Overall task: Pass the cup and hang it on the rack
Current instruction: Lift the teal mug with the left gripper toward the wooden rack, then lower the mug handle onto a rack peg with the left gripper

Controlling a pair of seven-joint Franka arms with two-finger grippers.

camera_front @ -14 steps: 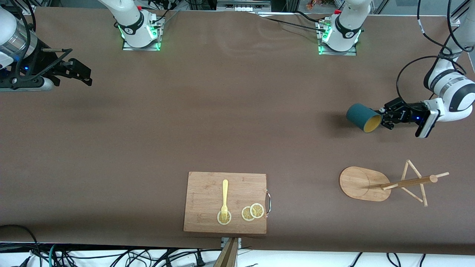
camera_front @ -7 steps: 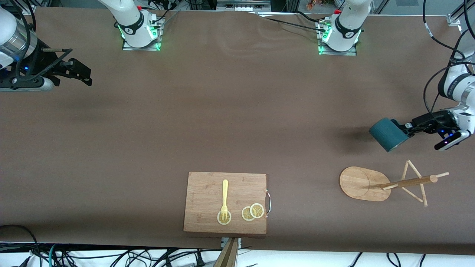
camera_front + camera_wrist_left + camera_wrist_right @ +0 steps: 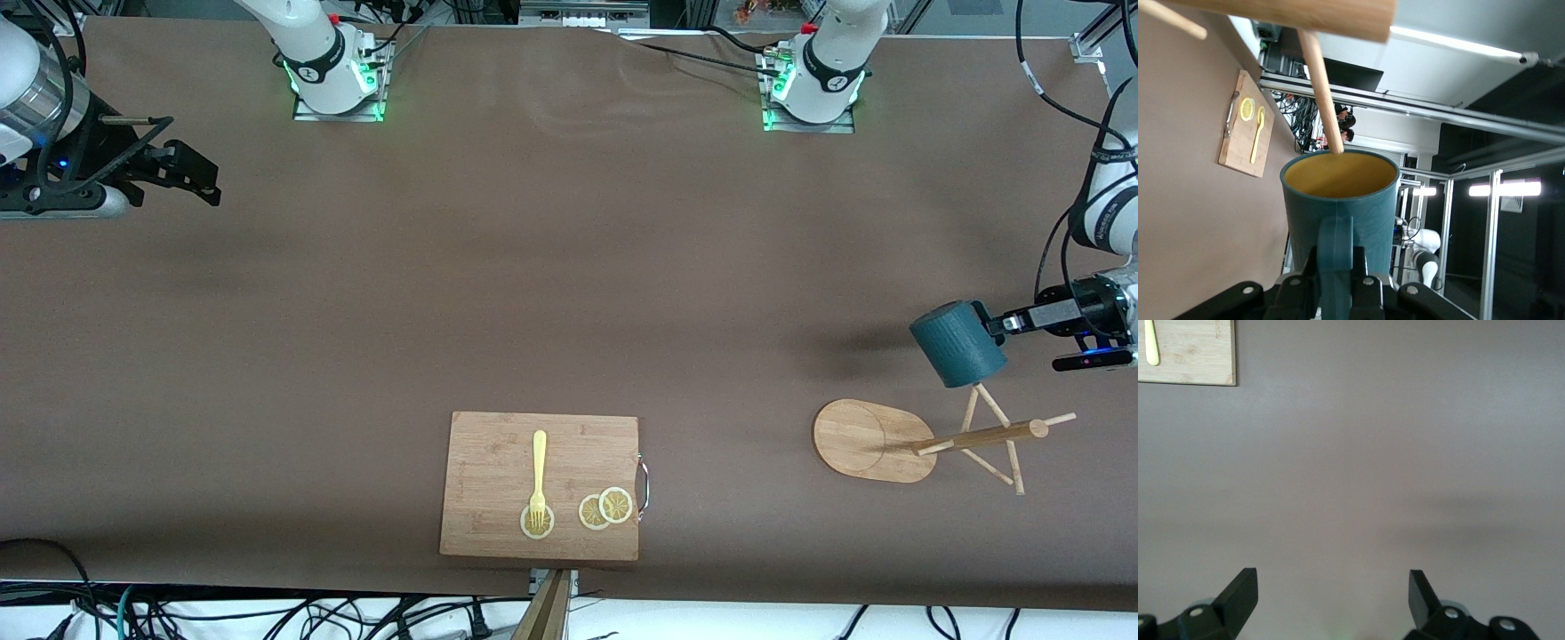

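Front and wrist views of the two-arm station. The left tool (image 3: 1000, 325) is hanging in the air at the left arm's end of the table (image 3: 533, 293), its fingers (image 3: 1365, 288) closed on the small side handle (image 3: 1335, 250) of the dark teal cup (image 3: 958, 345), which it is holding clear of the table. The cup is tipped on its side, beside the pegs of the bamboo rack (image 3: 965, 438). In the left wrist view, the cup's mustard-yellow inside (image 3: 1340, 175) is facing the rack, and one thin peg (image 3: 1319, 93) is reaching down from the central post (image 3: 1291, 15) to the cup's rim; whether the peg tip is inside the mouth or just at the rim cannot be told. The rack is standing on its oval base (image 3: 867, 440) near the table edge closest to the front camera. The right tool (image 3: 182, 171) is waiting in the air over the right arm's end of the table, its fingers (image 3: 1238, 595) spread wide with nothing between them. A rectangular wooden cutting board (image 3: 540, 484) with a metal handle is lying toward the middle of the table, near the same front edge, and is carrying a yellow fork (image 3: 538, 476) and three lemon slices (image 3: 605, 508); the fork's tines are resting on one slice.
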